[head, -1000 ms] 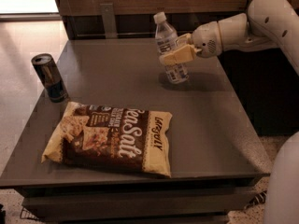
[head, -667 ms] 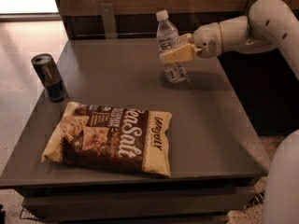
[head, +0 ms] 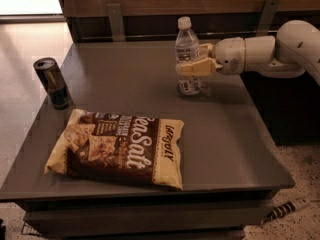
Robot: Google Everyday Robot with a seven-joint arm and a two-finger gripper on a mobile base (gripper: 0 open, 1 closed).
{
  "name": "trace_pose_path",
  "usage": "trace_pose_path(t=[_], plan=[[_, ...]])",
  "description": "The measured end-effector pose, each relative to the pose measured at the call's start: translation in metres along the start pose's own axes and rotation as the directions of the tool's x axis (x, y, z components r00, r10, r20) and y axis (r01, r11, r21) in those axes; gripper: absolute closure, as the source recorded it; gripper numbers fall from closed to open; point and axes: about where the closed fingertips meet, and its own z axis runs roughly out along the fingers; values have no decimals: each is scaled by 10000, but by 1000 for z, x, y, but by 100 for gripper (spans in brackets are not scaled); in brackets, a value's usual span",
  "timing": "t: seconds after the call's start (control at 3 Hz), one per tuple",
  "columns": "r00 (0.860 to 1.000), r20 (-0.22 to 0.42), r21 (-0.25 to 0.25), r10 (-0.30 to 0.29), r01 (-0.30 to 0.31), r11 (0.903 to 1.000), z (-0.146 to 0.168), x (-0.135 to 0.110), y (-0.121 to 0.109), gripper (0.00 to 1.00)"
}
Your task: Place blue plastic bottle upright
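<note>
Since the earlier frame the bottle (head: 185,43) has swung from a slight lean to nearly upright, and it has shifted slightly sideways with the gripper (head: 190,59). We see the gripper reaching in from the right at the far side of the surface. Its pale yellow fingers (head: 192,67) are narrowed around the bottle's middle, holding it. One finger crosses the front of the bottle and hides part of the label, and the other shows only partly behind it. The bottle's white cap points up and its base is at the surface, though we cannot tell whether it rests fully there. The arm (head: 260,51) is cut off at the right edge. A dark can (head: 52,83) stands upright near the left edge, well apart from the bottle. A brown snack bag (head: 120,146) lies flat at the front.
</note>
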Motion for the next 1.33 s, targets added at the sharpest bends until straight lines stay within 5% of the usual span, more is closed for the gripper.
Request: trace_pose_path(t=[0.33, 1.33], plan=[[9989, 228, 83, -413, 411, 9991, -1, 3, 4, 100], [9975, 700, 666, 38, -85, 9977, -16, 24, -10, 100]])
